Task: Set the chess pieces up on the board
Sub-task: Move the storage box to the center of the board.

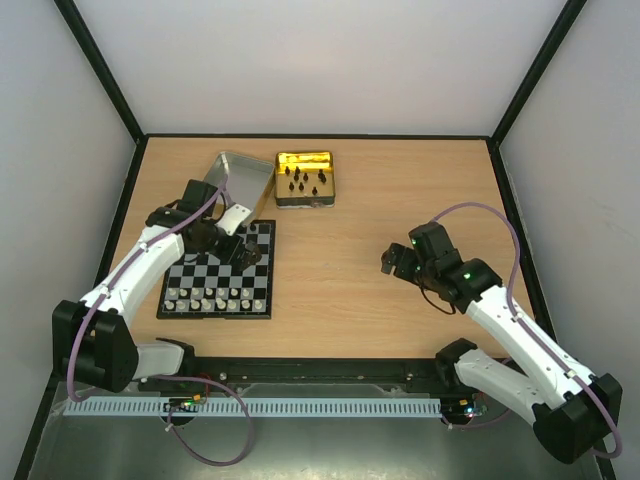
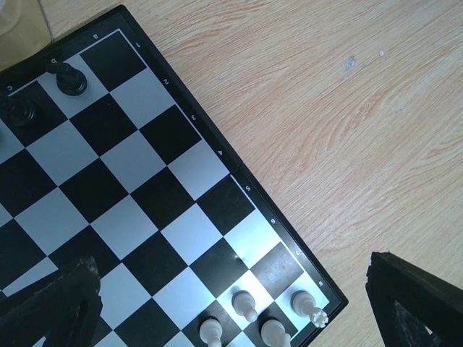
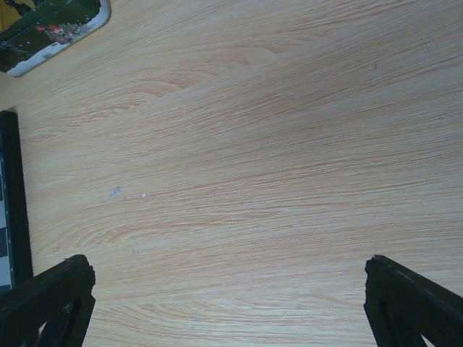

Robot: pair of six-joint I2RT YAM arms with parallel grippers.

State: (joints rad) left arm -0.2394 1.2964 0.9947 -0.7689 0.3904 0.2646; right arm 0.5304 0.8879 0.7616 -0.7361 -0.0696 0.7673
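Observation:
The board (image 1: 215, 285) lies on the table at the left, and it fills about half of the left wrist view (image 2: 145, 195). Two black chess pieces (image 2: 66, 78) stand on its far rows in that view. Several more black chess pieces (image 1: 305, 180) sit in the gold tin. White pieces (image 1: 215, 298) line the near rows and also show in the left wrist view (image 2: 246, 303). My left gripper (image 1: 243, 252) hovers over the board's right side, open and empty (image 2: 231, 289). My right gripper (image 1: 390, 262) is open and empty over bare table (image 3: 231, 289), right of the board.
The gold tin (image 1: 305, 160) stands behind the board, and a silver-lined tin (image 1: 240, 175) leans to its left. A tin's corner (image 3: 51, 32) and the board's edge (image 3: 11, 188) show in the right wrist view. Walls enclose the table.

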